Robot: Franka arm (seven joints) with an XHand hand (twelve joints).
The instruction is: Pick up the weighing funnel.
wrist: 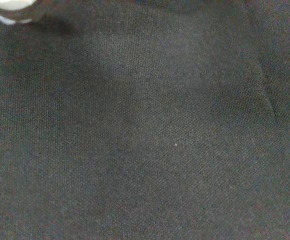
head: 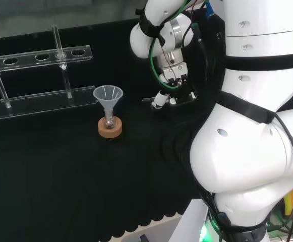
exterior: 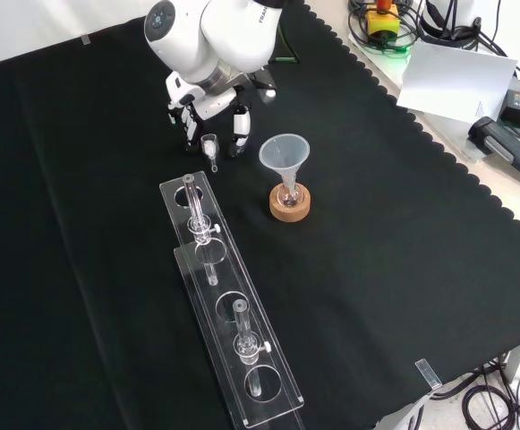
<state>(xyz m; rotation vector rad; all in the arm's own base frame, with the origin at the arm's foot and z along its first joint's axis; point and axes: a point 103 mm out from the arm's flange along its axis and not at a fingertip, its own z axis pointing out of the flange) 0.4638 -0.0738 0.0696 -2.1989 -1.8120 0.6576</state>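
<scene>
**A:** Status on the weighing funnel pickup?

**B:** Approach looks done, lift not started. In the front view the hand is low over the surface, up and to the left of the funnel. The weighing funnel is right under the hand, which straddles it.

**A:** Is it grasped?

**B:** Not yet. The front view shows the hand has not closed on the piece. The piece still rests on the cloth. My judgement is that the closing and the raising are both left to do.

**A:** Notes on the piece itself?

**B:** It is small, clear and scoop-like, with a short thin stem, and it sits left of the funnel's rim in the front view. It shows pale against the black. Clear and smooth as it looks, I expect it to be slippery and light.

**A:** Anything else nearby?

**B:** The funnel is a clear cone, mouth up, with its stem in a small flask on a cork ring. The ring is tan, matte and round. A clear acrylic rack, flat with round holes, lies left of and below the funnel in the front view. The cloth is black with a fine weave, and the wrist view shows a faint crease in it.
</scene>
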